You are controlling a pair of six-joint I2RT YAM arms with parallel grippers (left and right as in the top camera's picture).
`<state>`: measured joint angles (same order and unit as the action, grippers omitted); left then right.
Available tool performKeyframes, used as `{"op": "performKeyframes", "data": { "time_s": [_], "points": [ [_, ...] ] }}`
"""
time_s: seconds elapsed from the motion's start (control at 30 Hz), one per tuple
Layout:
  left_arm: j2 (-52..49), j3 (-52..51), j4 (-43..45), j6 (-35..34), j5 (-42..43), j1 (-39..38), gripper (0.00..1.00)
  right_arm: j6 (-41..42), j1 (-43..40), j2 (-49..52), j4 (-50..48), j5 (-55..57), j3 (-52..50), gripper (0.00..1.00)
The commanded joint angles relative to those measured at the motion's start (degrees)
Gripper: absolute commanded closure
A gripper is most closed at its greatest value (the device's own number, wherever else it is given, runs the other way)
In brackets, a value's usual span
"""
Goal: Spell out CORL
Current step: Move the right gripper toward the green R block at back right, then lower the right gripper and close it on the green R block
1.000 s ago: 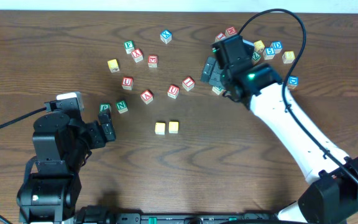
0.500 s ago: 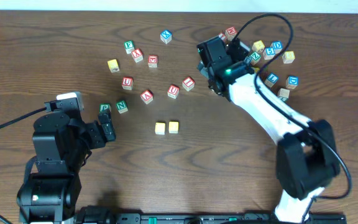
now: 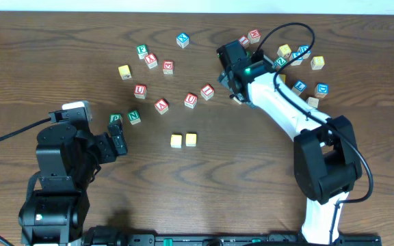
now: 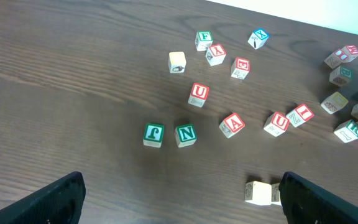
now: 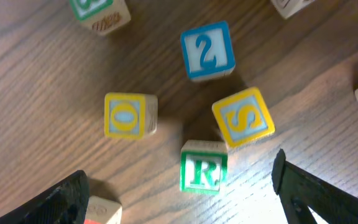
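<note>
Right wrist reads: R block (image 5: 202, 169), O block (image 5: 129, 116), S block (image 5: 243, 118), 2 block (image 5: 207, 51); unreadable overhead
Right gripper (image 5: 179, 171): wide, empty
Left gripper (image 4: 182, 180): wide, empty

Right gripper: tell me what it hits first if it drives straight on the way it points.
Probably the green R block, lying between the open fingers of the right gripper, slightly right of centre. The yellow S block sits just beyond it. How far off the R block is remains unclear.
</note>
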<state>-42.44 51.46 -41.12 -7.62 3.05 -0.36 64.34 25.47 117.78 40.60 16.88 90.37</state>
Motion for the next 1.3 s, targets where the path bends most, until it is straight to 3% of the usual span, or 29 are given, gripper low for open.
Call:
{"op": "performKeyframes", "data": {
  "time_s": [0.0, 0.33, 0.77, 1.27],
  "points": [
    [0.20, 1.38, -0.02, 0.50, -0.50, 0.31, 0.02, 1.44, -1.57, 1.49, 1.05, -2.58, 3.63, 0.09],
    [0.20, 1.38, -0.02, 0.50, -0.50, 0.31, 0.02, 1.44, -1.95, 7.41, 6.56, -7.48, 10.88, 0.06],
    [0.20, 1.38, -0.02, 0.50, -0.50, 0.31, 0.02, 3.41, -1.81, 8.46, 10.67, -6.25, 10.99, 0.09],
    [0.20, 1.38, -0.02, 0.50, -0.50, 0.31, 0.02, 7.65, -1.92, 8.52, 11.76, -5.77, 10.99, 0.27]
  ]
}}
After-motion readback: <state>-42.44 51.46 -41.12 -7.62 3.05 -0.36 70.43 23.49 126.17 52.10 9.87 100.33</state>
